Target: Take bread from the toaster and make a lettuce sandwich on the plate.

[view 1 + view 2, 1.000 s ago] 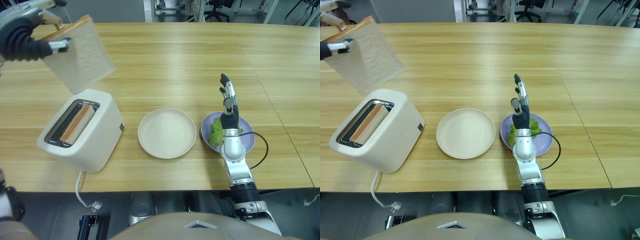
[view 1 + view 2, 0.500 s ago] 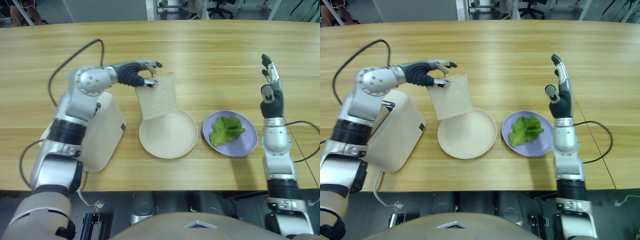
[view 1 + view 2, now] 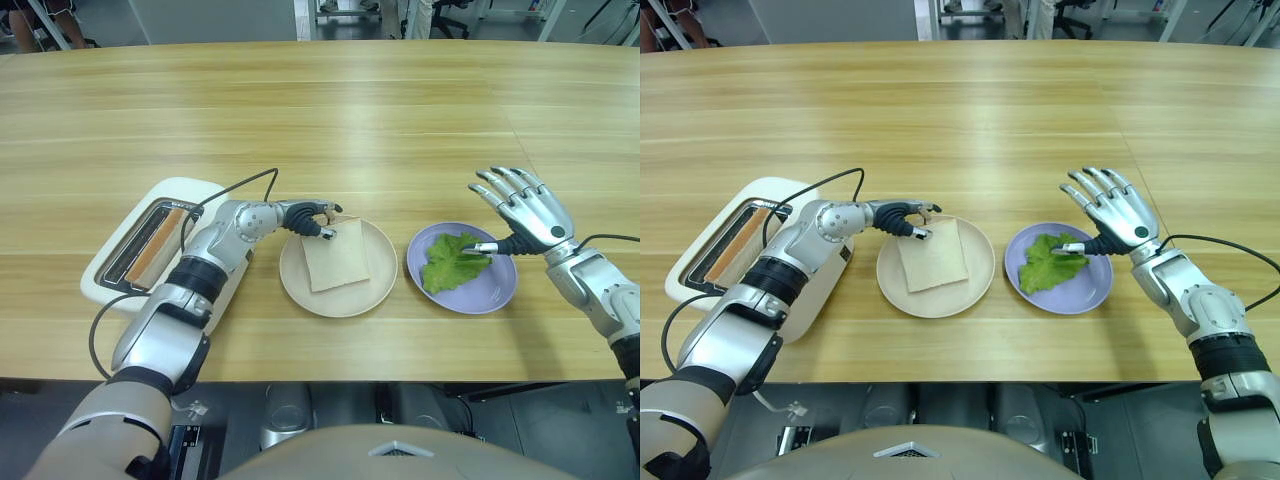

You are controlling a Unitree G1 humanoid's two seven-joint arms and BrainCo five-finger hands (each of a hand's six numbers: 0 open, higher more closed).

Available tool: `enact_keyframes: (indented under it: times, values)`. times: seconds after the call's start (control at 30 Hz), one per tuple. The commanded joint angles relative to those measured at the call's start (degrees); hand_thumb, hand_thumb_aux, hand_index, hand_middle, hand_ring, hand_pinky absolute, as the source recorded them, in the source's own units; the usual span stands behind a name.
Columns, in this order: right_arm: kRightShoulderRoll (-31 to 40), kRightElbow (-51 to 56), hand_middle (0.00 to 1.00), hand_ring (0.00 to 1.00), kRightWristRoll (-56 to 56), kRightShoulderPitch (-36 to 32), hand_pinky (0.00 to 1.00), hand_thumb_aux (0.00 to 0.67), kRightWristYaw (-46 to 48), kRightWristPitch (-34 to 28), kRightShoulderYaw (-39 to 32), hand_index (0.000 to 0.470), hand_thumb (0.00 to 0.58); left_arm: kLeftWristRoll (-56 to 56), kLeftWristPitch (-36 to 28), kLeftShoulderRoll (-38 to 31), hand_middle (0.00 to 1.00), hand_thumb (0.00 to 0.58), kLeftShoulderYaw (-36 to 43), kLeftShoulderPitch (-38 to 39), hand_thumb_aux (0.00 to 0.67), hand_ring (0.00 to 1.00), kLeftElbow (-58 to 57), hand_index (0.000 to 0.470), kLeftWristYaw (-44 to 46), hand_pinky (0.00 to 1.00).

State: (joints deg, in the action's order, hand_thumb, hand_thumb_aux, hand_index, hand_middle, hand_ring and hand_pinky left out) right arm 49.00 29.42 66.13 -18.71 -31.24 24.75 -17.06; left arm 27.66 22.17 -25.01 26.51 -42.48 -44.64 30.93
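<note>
A bread slice [image 3: 335, 256] slants down onto the cream plate [image 3: 335, 308] at the table's middle. My left hand [image 3: 308, 217] rests at the slice's far left corner, fingers curled and pinching that corner. To the left, the white toaster [image 3: 118, 285] holds a second slice [image 3: 152, 243] in its slot. A lettuce leaf [image 3: 448, 262] lies on the purple plate [image 3: 470, 305] to the right. My right hand [image 3: 525, 208] hovers over that plate's right side, fingers spread wide, thumb tip well above the leaf.
The two plates sit side by side near the table's front edge [image 3: 400, 365]. A black cable [image 3: 240, 186] loops off my left arm above the toaster. Bare wood stretches across the far half of the table [image 3: 330, 100].
My left hand has lowered the slice from hanging upright over the plate to slanting down onto it. My right hand has dropped from an upright pose down to the lettuce plate, fingers spread.
</note>
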Motion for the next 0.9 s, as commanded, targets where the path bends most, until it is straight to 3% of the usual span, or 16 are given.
enact_keyframes:
  times: [0.03, 0.3, 0.33, 0.37, 0.4, 0.63, 0.67, 0.7, 0.73, 0.77, 0.9]
  values:
    - [0.26, 6.29, 0.0, 0.0, 3.27, -3.13, 0.0, 0.0, -2.92, 0.21, -5.09, 0.0, 0.0, 2.29, 2.51, 0.59, 0.0, 0.58, 2.18, 0.15, 0.67, 0.0, -3.92, 0.46, -0.52, 0.0]
    - [-0.93, 18.07, 0.0, 0.0, 8.13, -9.28, 0.0, 0.0, -10.66, -0.45, -15.21, 0.0, 0.0, 5.5, 4.92, 2.07, 0.0, 0.58, 4.31, 0.38, 0.67, 0.0, -6.2, 0.46, -3.04, 0.0]
    - [-1.27, 19.76, 0.0, 0.0, 8.75, -9.95, 0.0, 0.0, -11.51, -0.69, -16.55, 0.0, 0.0, 5.94, 5.02, 2.09, 0.0, 0.543, 4.46, 0.4, 0.502, 0.0, -6.16, 0.345, -3.44, 0.0]
    - [-1.63, 21.44, 0.0, 0.0, 9.31, -10.6, 0.0, 0.0, -12.38, -0.81, -17.87, 0.0, 0.0, 6.25, 5.08, 2.02, 0.0, 0.543, 4.49, 0.44, 0.502, 0.0, -5.95, 0.345, -3.73, 0.0]
    - [-2.01, 22.95, 0.0, 0.0, 9.82, -11.19, 0.0, 0.0, -13.2, -0.91, -19.12, 0.0, 0.0, 6.43, 5.08, 1.91, 0.0, 0.0, 4.46, 0.49, 0.0, 0.0, -5.65, 0.0, -3.94, 0.0]
    - [-4.83, 30.61, 0.0, 0.0, 10.15, -13.63, 0.0, 0.0, -15.13, 0.77, -25.76, 0.0, 0.0, 5.38, 5.22, 0.5, 0.0, 0.0, 3.36, 1.57, 0.0, 0.0, -0.74, 0.0, -2.88, 0.0]
    - [-5.04, 31.36, 0.0, 0.0, 9.91, -13.87, 0.0, 0.252, -14.92, 1.18, -26.49, 0.173, 0.355, 4.83, 4.85, 0.16, 0.0, 0.0, 2.84, 1.96, 0.0, 0.0, 0.8, 0.0, -2.53, 0.0]
    - [-5.23, 32.04, 0.0, 0.0, 9.68, -14.06, 0.0, 0.252, -14.71, 1.5, -26.97, 0.173, 0.355, 4.33, 4.54, -0.24, 0.0, 0.0, 2.33, 2.38, 0.0, 0.0, 2.38, 0.0, -2.3, 0.0]
    - [-5.44, 32.82, 0.0, 0.0, 9.45, -14.23, 0.0, 0.415, -14.55, 1.74, -27.46, 0.285, 0.496, 3.85, 4.09, -0.61, 0.0, 0.0, 1.83, 2.81, 0.0, 0.0, 4.0, 0.0, -2.0, 0.0]
    - [-5.57, 33.42, 0.0, 0.0, 9.28, -14.4, 0.0, 0.67, -14.51, 1.94, -27.91, 0.46, 0.58, 3.54, 3.59, -1.03, 0.0, 0.0, 1.38, 3.27, 0.0, 0.0, 5.68, 0.0, -1.7, 0.0]
    - [-5.73, 34.62, 0.0, 0.0, 8.35, -14.69, 0.0, 0.67, -14.27, 3.08, -28.97, 0.46, 0.58, 1.73, 1.21, -2.63, 0.0, 0.0, -0.73, 5.39, 0.0, 0.0, 12.68, 0.0, -0.18, 0.0]
